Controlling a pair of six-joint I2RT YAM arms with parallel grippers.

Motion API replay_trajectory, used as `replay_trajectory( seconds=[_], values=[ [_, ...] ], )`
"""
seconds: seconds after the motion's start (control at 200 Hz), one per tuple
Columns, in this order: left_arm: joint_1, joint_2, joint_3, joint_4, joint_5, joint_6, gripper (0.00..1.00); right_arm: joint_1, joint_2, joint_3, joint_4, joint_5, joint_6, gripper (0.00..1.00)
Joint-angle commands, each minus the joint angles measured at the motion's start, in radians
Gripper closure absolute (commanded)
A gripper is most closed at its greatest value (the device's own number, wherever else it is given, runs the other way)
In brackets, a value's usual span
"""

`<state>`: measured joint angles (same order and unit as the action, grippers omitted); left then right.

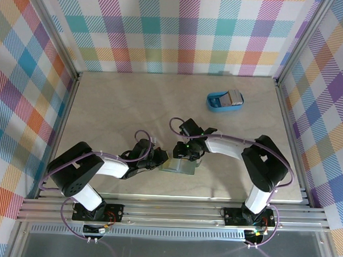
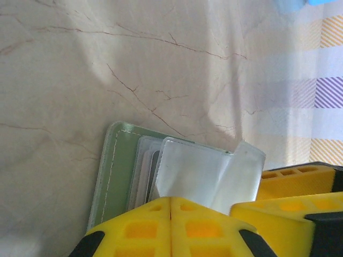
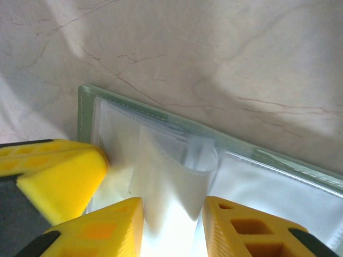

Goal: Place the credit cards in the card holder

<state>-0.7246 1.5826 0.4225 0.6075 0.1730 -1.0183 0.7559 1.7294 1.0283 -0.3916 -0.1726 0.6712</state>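
Card holder (image 1: 180,166) lies flat at the near middle of the surface (image 1: 115,103), long axis roughly left-to-right, with the left claw (image 1: 158,160) at its left end and the right claw (image 1: 188,157) at its far edge. The credit cards (image 1: 235,97) sit in the blue tray (image 1: 213,102), well apart to the far right, nearer the right arm. Wrist views add what the top view cannot resolve: left claw's pads are pressed together at the holder's edge (pinching or only pressing, cannot tell), and the right claw is narrowly parted astride a curled clear sleeve (image 3: 199,160).
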Motion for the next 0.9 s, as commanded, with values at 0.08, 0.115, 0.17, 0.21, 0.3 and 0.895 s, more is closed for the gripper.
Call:
replay_trajectory(
  seconds=[0.08, 0.115, 0.17, 0.21, 0.3, 0.895],
  values=[
    [-0.009, 0.007, -0.010, -0.054, -0.036, -0.002, 0.93, -0.003, -0.051, 0.000, -0.123, 0.095, -0.029, 0.65],
    [-0.008, 0.007, -0.009, -0.054, -0.037, -0.002, 0.93, -0.004, -0.057, -0.005, -0.130, 0.099, -0.030, 0.65],
    [-0.008, 0.007, -0.010, -0.055, -0.036, 0.000, 0.93, -0.004, -0.071, -0.013, -0.141, 0.103, -0.028, 0.65],
    [-0.009, 0.007, -0.009, -0.057, -0.036, 0.000, 0.93, -0.005, -0.085, -0.021, -0.147, 0.109, -0.024, 0.65],
    [-0.008, 0.004, -0.009, -0.057, -0.036, 0.003, 0.93, -0.006, -0.115, -0.037, -0.171, 0.128, -0.019, 0.64],
    [-0.009, -0.114, 0.063, -0.106, 0.000, 0.056, 0.83, -0.363, -0.407, -0.096, -0.158, 0.008, -0.165, 0.48]
  ],
)
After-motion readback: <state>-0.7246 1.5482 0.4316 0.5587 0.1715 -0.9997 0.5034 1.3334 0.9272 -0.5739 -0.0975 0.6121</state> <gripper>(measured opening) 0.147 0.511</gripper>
